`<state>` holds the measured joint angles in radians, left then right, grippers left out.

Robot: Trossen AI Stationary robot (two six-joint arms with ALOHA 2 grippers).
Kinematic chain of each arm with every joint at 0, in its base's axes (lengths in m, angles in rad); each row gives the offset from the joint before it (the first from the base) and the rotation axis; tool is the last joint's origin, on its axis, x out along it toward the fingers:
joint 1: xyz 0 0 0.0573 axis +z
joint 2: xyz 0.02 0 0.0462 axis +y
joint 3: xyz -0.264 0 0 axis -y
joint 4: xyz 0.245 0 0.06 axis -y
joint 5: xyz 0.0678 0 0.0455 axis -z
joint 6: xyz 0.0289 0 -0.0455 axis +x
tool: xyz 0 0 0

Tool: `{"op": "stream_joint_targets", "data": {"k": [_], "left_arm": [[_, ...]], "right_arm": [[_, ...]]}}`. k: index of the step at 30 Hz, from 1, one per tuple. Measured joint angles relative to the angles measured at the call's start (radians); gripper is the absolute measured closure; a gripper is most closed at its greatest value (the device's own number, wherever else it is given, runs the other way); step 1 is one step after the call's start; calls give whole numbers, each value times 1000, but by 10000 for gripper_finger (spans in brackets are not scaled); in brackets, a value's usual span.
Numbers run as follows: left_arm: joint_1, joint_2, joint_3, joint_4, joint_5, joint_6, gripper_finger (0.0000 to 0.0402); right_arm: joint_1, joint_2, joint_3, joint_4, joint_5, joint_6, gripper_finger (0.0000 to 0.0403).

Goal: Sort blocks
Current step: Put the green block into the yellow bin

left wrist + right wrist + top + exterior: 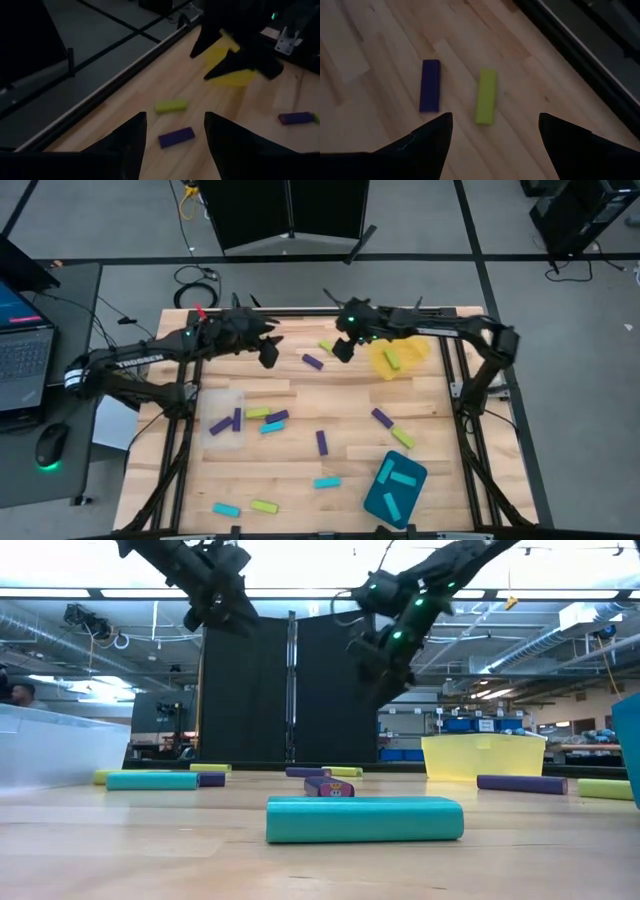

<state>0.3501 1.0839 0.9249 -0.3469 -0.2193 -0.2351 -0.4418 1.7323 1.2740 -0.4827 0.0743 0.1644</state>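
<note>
Wooden table (300, 405), seen from above, with three containers and loose blocks.

Clear tray (223, 420), left side of the table: holds two purple blocks (227, 423), one angled, one upright along the tray's right part. A yellow-green block (258, 412), a purple block (278, 417) and a cyan block (271, 427) lie just beside its right edge, outside it.

Yellow tray (400, 355), far right of the table, beneath the right arm: holds one yellow-green block (392, 360).

Teal tray (395, 488), near right corner: holds two cyan blocks (401, 478), one across the upper part, one lower.

Loose blocks, far side: yellow-green bar (327, 347) and purple bar (313, 361), lying near each other between the two grippers. Both show in the right wrist view, side by side and apart.

Loose blocks, middle and right: purple block (322, 442) standing lengthwise; purple block (382, 418) with a yellow-green block (403, 438) close beyond its lower end.

Loose blocks, near edge: cyan block (327, 482); cyan block (226, 509) next to a yellow-green block (264, 506).

Left gripper (268, 352): raised over the far left-centre of the table, fingers spread apart, nothing between them.

Right gripper (343, 346): raised above the yellow-green bar and purple bar, fingers spread wide, empty.
</note>
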Motion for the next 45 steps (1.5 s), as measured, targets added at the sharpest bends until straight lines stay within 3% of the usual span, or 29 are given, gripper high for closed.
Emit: {"op": "stream_joint_targets", "data": {"k": [7,16,30,35,42,45], "left_arm": [[87,-34,0,6,109,44,196],[109,-175,0,-26,128,69,196],[108,-293,0,-97,128,70,196],[107,-301,0,-97,128,70,196],[107,-300,0,-98,128,70,196],[107,-300,0,-98,128,68,196]], "right_arm": [[6,207,194,-109,10,14,96],[14,412,404,-257,18,37,96],[-15,553,485,-332,-15,72,106],[-14,556,486,-323,-19,71,155],[-9,556,484,-316,-28,73,289],[-7,550,482,-312,-21,75,290]]}}
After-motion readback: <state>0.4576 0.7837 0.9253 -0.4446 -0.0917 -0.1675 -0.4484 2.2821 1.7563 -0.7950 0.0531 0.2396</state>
